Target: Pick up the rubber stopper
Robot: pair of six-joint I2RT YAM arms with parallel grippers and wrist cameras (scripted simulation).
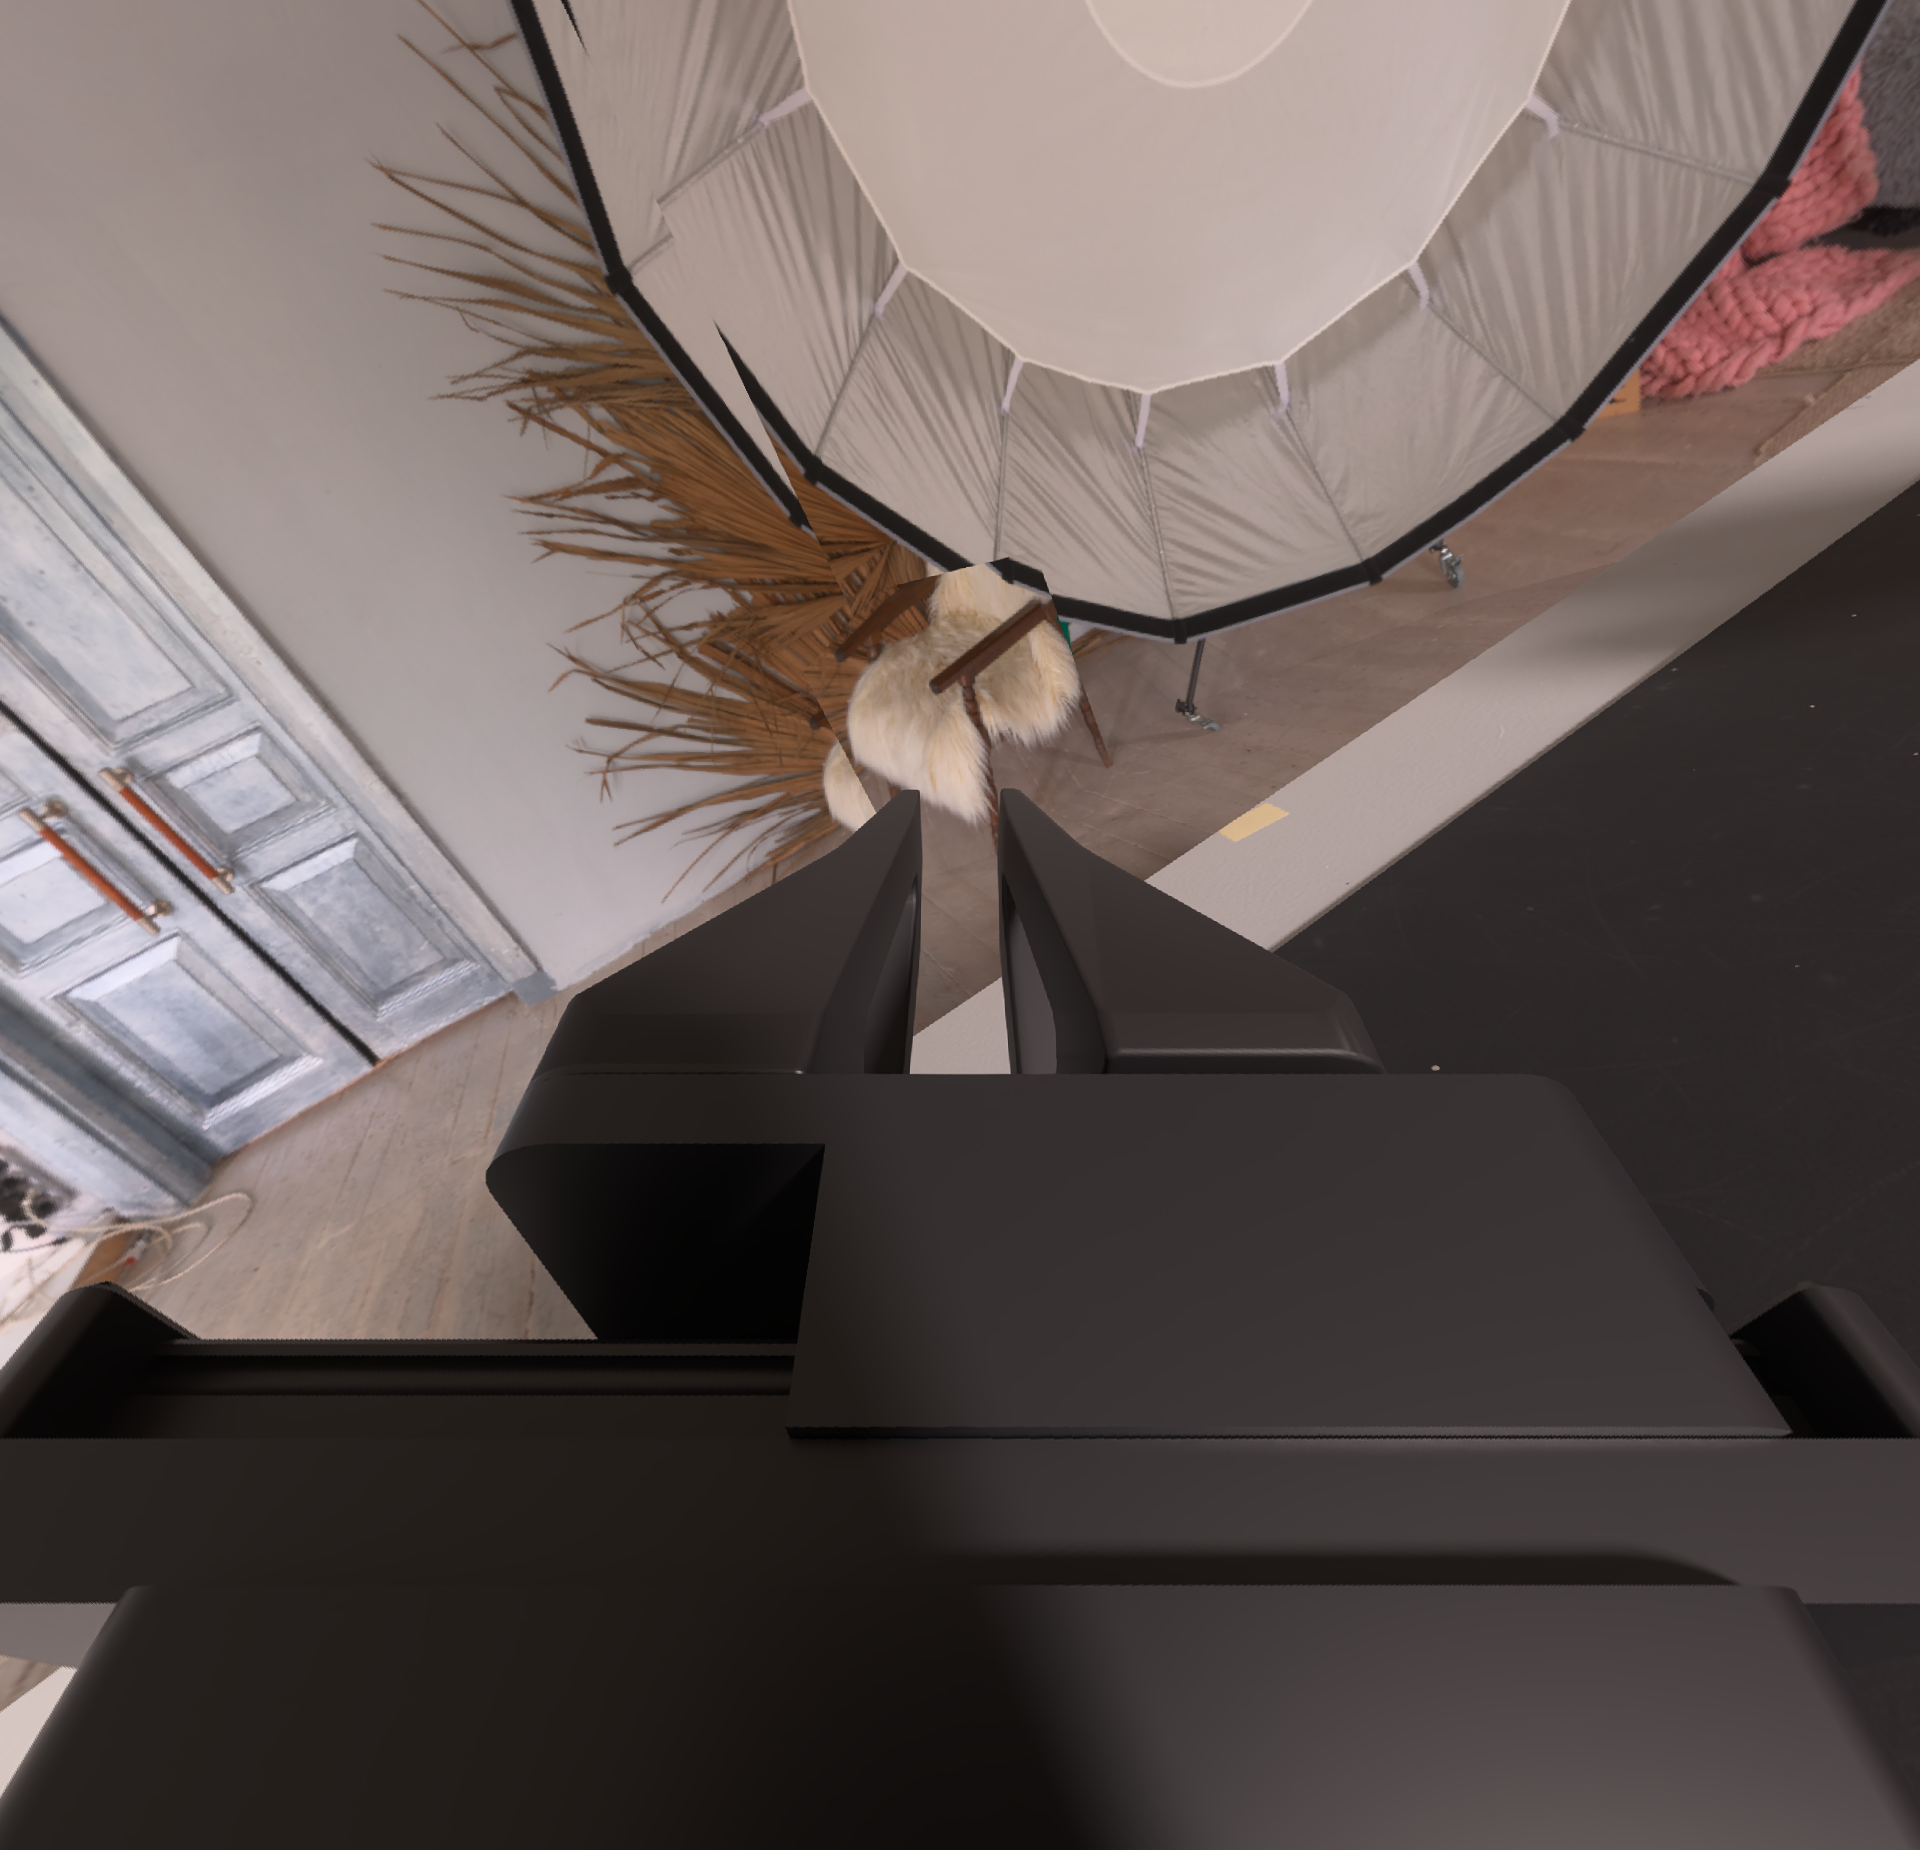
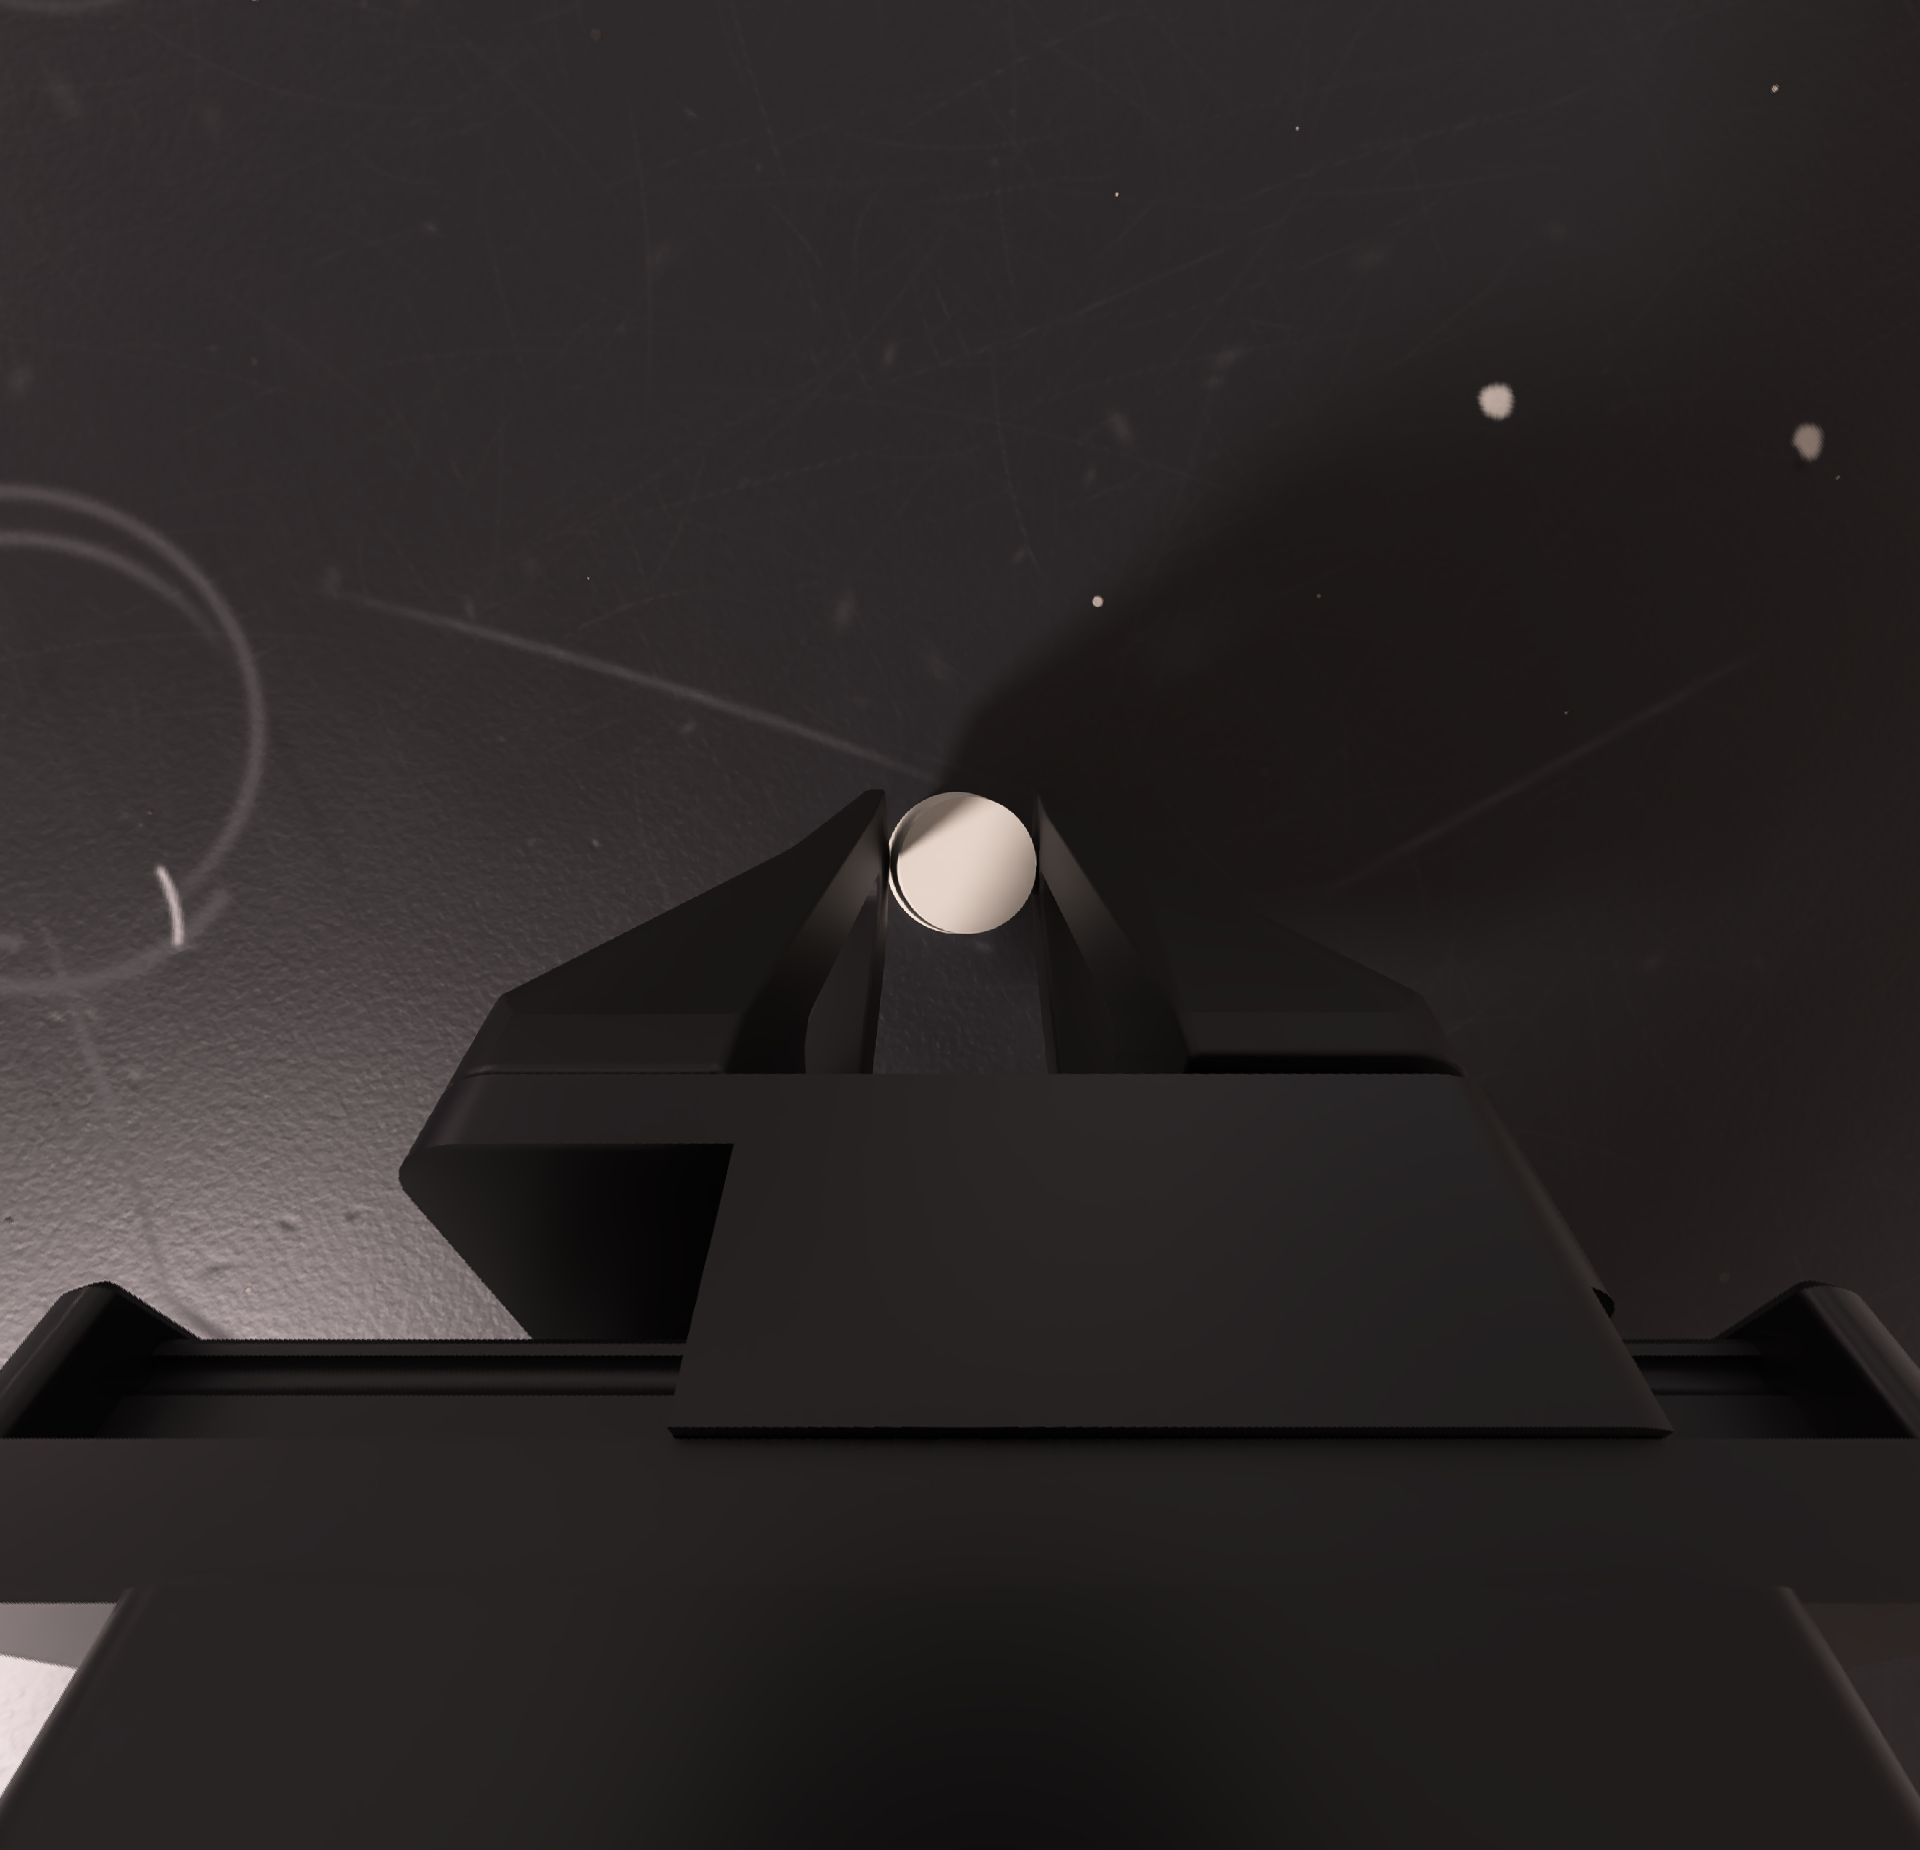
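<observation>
- Right gripper (image 2: 961,865) pointing down at a dark, scratched tabletop (image 2: 623,346), fingers clamped on either side of the rubber stopper (image 2: 964,863).
- Stopper pale, round, pinched at the fingertips, its flat end facing the camera.
- Left gripper (image 1: 958,813) aimed out past the table edge toward a fur-draped chair (image 1: 961,704), fingers nearly closed, only a narrow gap, nothing between them.

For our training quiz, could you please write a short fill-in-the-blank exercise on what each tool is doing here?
1. The rubber stopper sits between the fingers of the ____ tool.
2. The left tool holds ____.
3. The stopper's colour is ____.
4. Under the right tool lies a scratched ____ tabletop.

Missing words: right; nothing; white; black
</observation>
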